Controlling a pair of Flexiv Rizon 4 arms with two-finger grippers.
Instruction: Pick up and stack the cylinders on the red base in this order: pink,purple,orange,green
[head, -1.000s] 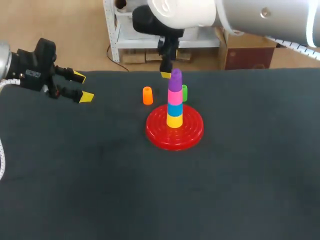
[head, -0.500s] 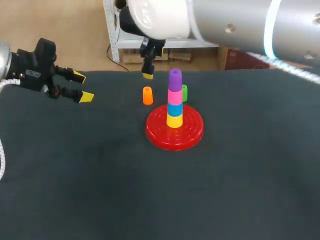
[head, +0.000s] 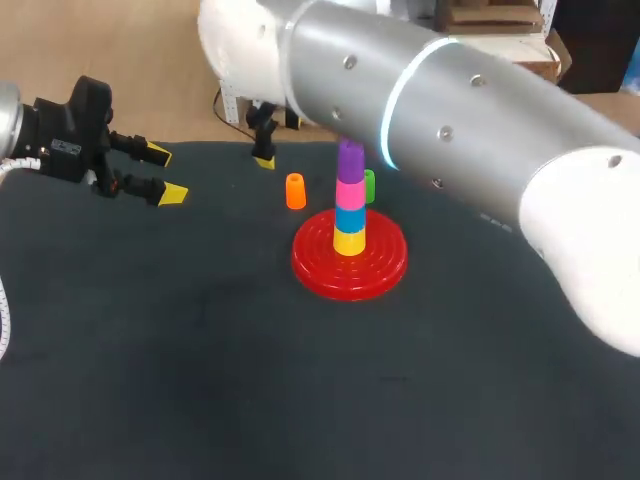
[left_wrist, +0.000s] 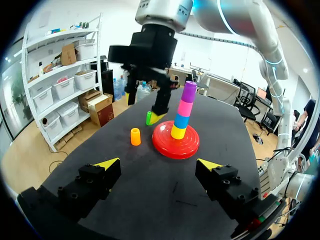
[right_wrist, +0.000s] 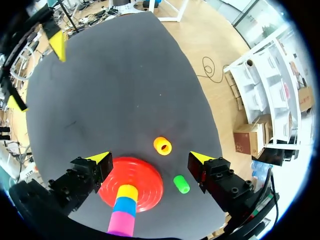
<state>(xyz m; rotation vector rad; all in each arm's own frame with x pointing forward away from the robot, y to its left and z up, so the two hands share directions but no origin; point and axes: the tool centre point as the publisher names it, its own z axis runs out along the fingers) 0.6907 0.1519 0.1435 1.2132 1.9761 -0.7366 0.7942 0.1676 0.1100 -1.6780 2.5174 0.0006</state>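
Evidently the orange cylinder was the next piece due: the stack on the red base already carried pink with purple on top.

- Orange cylinder: stood upright on the counter, just beside the base's rim on the left arm's side. Long axis vertical. The right wrist view looked almost straight down its open bore.
- Right gripper: wide open, holding nothing, hanging above the counter. In its own view the orange cylinder lay a little ahead of the gap between the fingers, nearer one finger than the other, not yet between them. Judged to need a short shift forward, then a straight descent over the cylinder's sides.
- Left gripper: also wide open and empty, well apart from the cylinders at the counter's left side. The right arm was clearly the nearer.
- Green cylinder: upright behind the stack, close to the base, under the right gripper in its wrist view. Risk judged: a finger brushing the purple top.
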